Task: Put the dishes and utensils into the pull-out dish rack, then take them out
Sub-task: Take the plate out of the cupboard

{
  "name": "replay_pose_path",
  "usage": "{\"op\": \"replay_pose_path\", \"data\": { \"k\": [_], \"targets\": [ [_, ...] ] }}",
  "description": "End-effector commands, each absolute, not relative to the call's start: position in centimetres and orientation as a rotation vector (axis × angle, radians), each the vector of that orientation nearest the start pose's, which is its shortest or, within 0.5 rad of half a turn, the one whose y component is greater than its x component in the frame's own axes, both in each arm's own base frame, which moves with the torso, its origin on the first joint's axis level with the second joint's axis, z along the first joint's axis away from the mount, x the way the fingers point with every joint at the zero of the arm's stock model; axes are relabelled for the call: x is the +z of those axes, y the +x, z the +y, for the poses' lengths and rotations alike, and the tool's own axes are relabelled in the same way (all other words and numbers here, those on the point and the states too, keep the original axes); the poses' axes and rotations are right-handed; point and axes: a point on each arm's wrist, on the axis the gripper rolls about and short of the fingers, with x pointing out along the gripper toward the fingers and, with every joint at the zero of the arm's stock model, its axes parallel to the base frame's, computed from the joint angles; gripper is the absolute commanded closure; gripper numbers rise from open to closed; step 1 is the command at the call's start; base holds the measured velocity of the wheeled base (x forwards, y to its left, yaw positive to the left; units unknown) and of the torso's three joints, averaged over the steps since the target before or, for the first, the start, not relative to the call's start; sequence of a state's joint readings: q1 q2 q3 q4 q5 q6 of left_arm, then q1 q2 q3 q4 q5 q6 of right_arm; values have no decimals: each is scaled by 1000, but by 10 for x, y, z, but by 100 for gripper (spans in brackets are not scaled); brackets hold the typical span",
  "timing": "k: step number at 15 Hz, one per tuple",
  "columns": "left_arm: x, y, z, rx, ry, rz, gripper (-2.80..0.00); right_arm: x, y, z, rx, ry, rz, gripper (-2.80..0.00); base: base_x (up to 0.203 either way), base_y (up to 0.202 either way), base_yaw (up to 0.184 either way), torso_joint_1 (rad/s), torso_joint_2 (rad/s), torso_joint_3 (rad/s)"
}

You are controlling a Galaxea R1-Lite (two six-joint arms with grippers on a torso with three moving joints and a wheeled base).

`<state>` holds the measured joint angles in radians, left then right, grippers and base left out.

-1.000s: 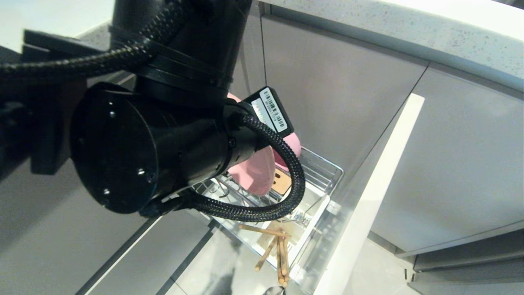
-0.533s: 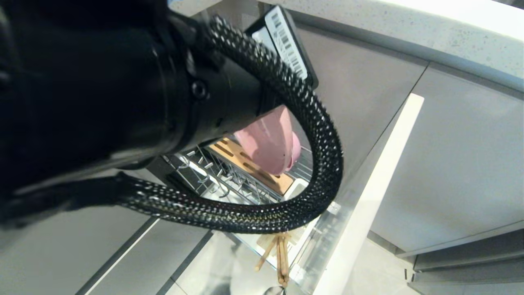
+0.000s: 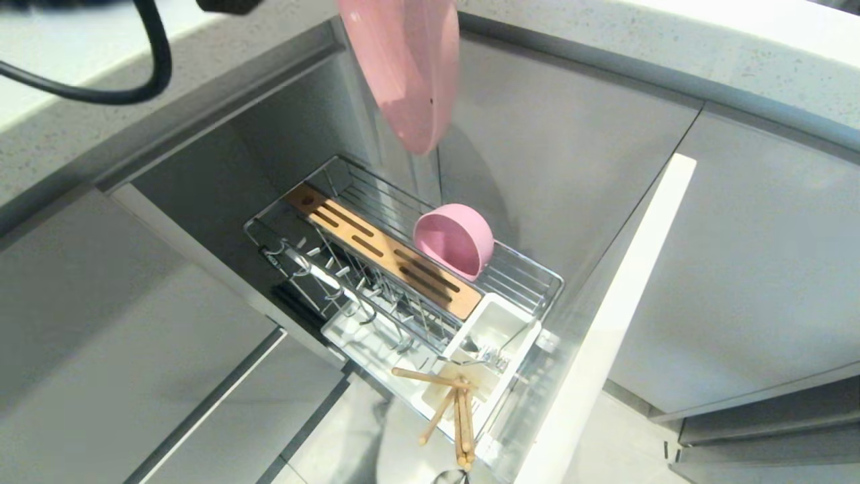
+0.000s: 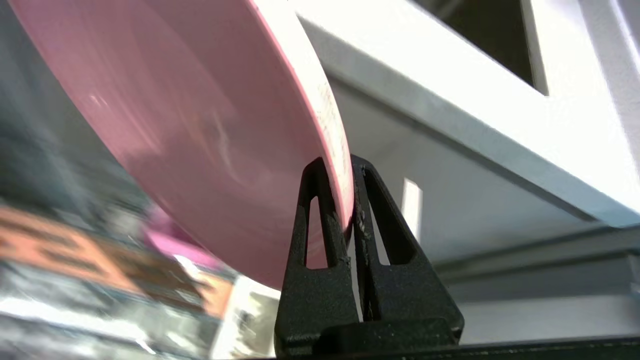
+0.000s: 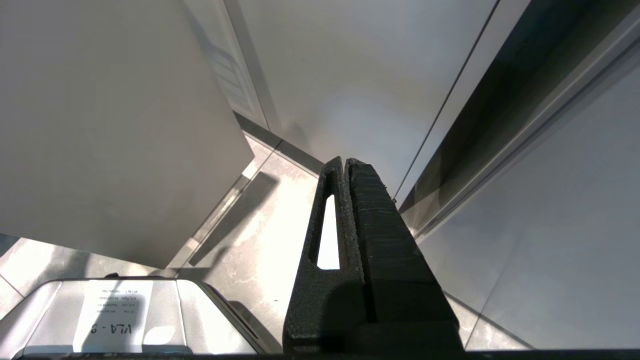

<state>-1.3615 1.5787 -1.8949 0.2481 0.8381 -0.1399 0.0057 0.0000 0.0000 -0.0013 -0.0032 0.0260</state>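
Head view: I've got the pink plate edge-on, well above the pull-out dish rack, up by the countertop; my left gripper itself is cut off at the top, only its cable shows. Pink bowl sits in the rack on its side beside the wood strip; chopsticks in the white utensil box, the fork there hard to make out.

Left wrist view: left gripper pinching the plate rim, counter edge just beyond. Rack below is a blur.

Right wrist view: right gripper pressed together, empty, parked low over the floor, far from everything. Left arm does the put-down, I'd say.
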Motion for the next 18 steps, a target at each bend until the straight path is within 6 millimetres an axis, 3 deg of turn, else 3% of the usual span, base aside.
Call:
{"op": "replay_pose_path", "data": {
  "k": [1,5,8,14,18],
  "targets": [
    [441,73,-231,-492,-127,-60,0,75,-23,0,4,26,0,0,0,0,0,0,0,0],
    [450,92,-214,-392,-115,-110,0,75,-23,0,3,26,0,0,0,0,0,0,0,0],
    [458,103,-191,-305,-140,-136,0,75,-23,0,5,26,0,0,0,0,0,0,0,0],
    [475,89,-148,-280,-211,-187,0,75,-23,0,3,26,0,0,0,0,0,0,0,0],
    [481,83,-134,-272,-233,-208,0,75,-23,0,3,26,0,0,0,0,0,0,0,0]
  ]
}}
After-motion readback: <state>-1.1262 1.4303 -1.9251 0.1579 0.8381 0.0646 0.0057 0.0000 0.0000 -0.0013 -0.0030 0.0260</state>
